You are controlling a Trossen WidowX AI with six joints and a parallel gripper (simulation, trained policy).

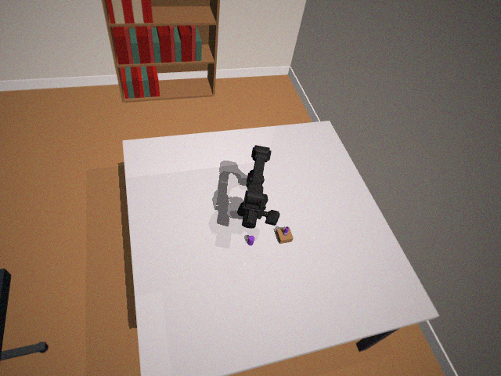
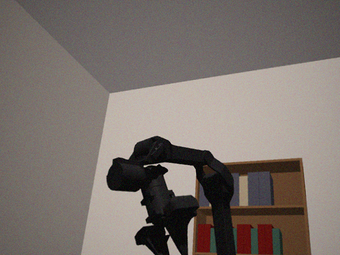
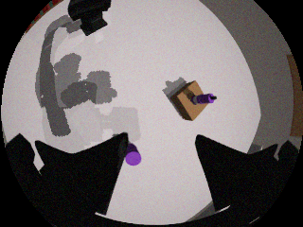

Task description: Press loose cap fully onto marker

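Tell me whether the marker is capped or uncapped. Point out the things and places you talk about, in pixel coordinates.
Uncapped: in the wrist view, the purple marker [image 1: 286, 229] [image 3: 204, 98] shows its bare dark tip, and the purple cylindrical cap [image 1: 250, 240] [image 3: 133, 157] stands apart on the white table [image 1: 282, 291] [image 3: 161, 189].

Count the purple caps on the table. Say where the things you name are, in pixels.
1. The purple cap [image 1: 250, 240] [image 3: 133, 158] stands on the table [image 1: 250, 307] [image 3: 161, 189], beside the wooden holder block [image 1: 285, 240] [image 3: 189, 112] and apart from it. No other is hidden behind the arm [image 1: 255, 189] [image 2: 185, 154].

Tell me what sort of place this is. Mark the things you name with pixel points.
Probably a study or home-office-like room: a bookcase [image 1: 215, 48] [image 2: 305, 206] with rows of books [image 1: 142, 45] [image 2: 244, 238] stands against a pale wall [image 1: 254, 36] [image 2: 257, 113], and a robot arm [image 1: 255, 182] [image 2: 223, 227] works on a large white table [image 1: 303, 291] [image 3: 156, 61].
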